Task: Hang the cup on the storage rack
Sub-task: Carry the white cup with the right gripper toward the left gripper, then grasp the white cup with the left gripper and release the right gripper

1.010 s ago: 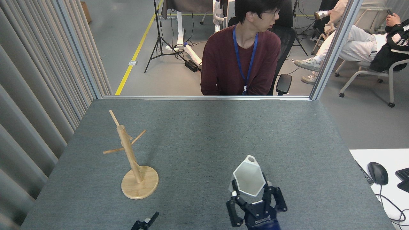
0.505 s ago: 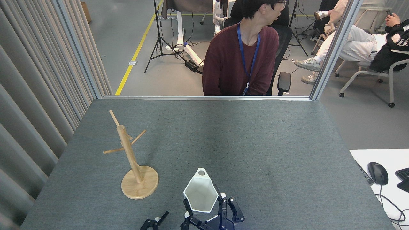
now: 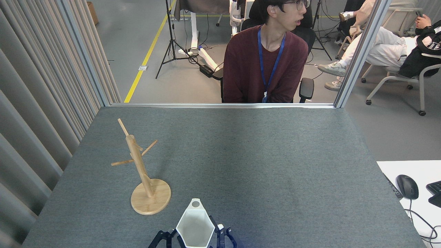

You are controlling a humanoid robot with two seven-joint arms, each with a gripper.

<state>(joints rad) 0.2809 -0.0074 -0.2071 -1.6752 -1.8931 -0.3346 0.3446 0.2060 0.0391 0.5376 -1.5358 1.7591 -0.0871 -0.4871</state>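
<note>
The cup (image 3: 195, 228), white with a hexagonal rim, hangs low at the bottom edge of the head view, with its mouth facing me and its pierced handle tab pointing up. My right gripper (image 3: 204, 240) is shut on it, and dark fingers (image 3: 223, 237) show beside its right wall. My left gripper (image 3: 160, 239) sits just left of the cup, mostly cut off by the frame edge. The storage rack (image 3: 139, 167), a bamboo mug tree on a round base, stands upright to the upper left of the cup, with its pegs bare.
The grey felt table (image 3: 262, 155) ends at a metal rail at the far edge. A person in a maroon top (image 3: 267, 65) sits behind it. Ribbed curtain panels (image 3: 38, 103) line the left. A white desk with a mouse (image 3: 407, 186) stands at the right.
My right gripper has carried the cup from the centre right of the table's front leftwards and down, to just right of the rack's base. The left gripper has shifted slightly towards the cup.
</note>
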